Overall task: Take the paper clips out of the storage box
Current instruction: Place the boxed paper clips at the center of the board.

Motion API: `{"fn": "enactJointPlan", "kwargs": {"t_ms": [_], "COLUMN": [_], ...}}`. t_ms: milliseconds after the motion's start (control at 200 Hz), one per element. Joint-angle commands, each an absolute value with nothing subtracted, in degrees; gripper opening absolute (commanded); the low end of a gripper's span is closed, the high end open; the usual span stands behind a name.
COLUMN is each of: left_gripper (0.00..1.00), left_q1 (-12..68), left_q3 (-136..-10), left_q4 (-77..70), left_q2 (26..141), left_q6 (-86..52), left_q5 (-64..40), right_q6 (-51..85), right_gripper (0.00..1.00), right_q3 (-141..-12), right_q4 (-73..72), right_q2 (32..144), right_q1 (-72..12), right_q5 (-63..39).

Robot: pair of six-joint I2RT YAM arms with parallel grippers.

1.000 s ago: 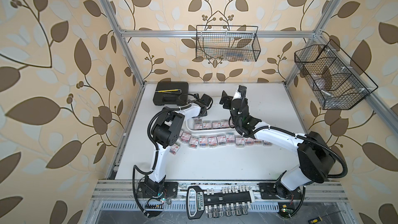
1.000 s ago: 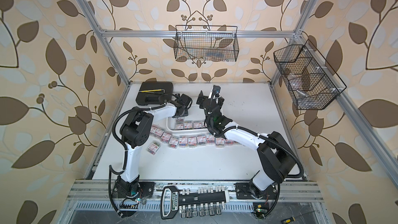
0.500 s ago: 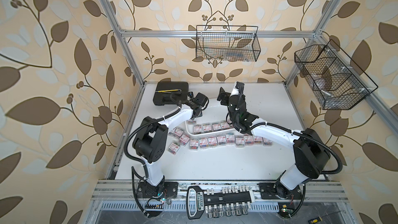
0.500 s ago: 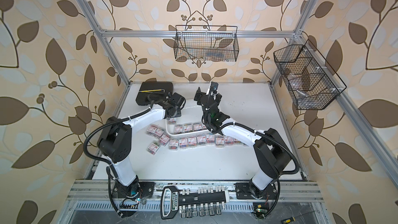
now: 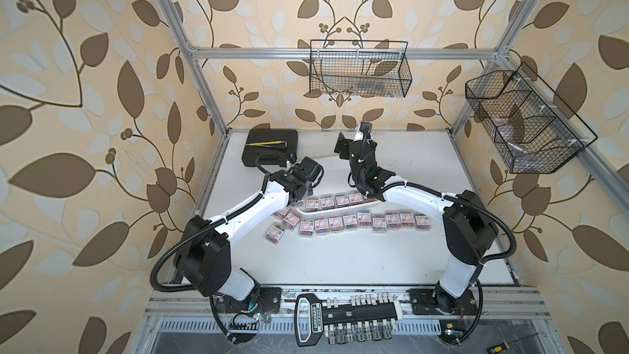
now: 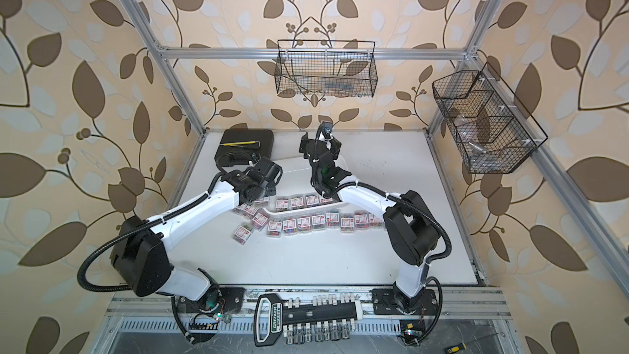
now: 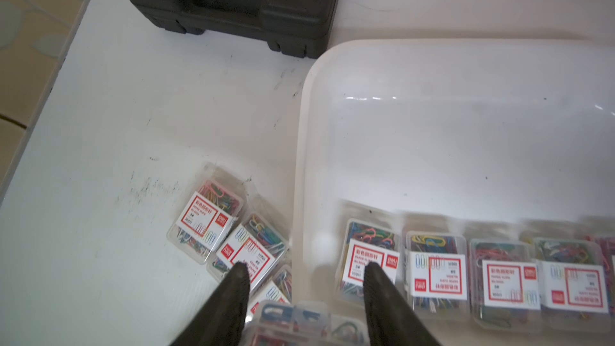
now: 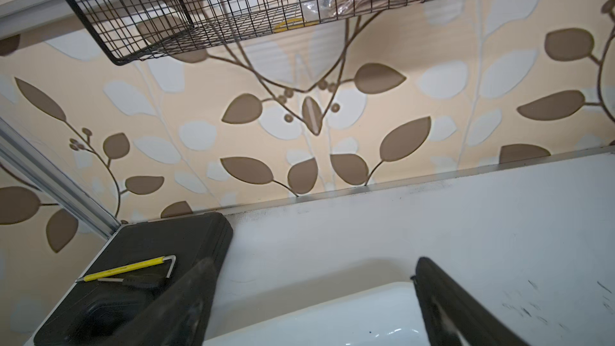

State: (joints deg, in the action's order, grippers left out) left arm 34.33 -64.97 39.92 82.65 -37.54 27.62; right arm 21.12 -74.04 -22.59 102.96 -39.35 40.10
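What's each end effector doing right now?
Left end effector: closed on a small clear plastic box of multicoloured paper clips.
Right end effector: open, empty.

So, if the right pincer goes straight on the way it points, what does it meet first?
Probably the back wall; the black case sits aside. Depth is unclear.

Both top views: high, looking down on the whole desk point(image 5: 340, 260). Left wrist close over the storage box point(image 7: 466, 148), right wrist facing the back wall point(image 8: 332, 121); both catch the black case point(image 7: 233, 1).
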Motion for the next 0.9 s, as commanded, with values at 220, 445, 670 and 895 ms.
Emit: {"fn": "enactJointPlan", "kwargs": {"t_ms": [220, 445, 670, 895], "left_gripper": [0.33, 0.34, 0.32, 0.33], "left_q1": [39.07, 43.96, 46.56, 46.58], "left_q3": [-58.06, -50.28, -42.84, -40.27], "left_q4": [49.05, 46.92, 40.16, 35.72], "left_q2": [75.66, 71.92, 72.55, 74.79], "left_q6": [-46.13, -49.04, -51.33, -51.33], "left_q5": [28.03, 28.49, 28.06, 27.77], "right_q6": [18.4, 15.97, 15.31, 15.3], "right_gripper": [0.94, 0.94, 0.94, 0.95], "right_q3": [-69.39, -81.47, -80.73, -83.32], "right_q4": [-28.2, -21.85, -23.9, -21.5], "right_q2": [98.5, 106.4, 105.83, 107.33], "right_q1": [-39.73, -38.85, -39.48, -39.07], "right_q5": [40.34, 40.53, 40.72, 41.41]}}
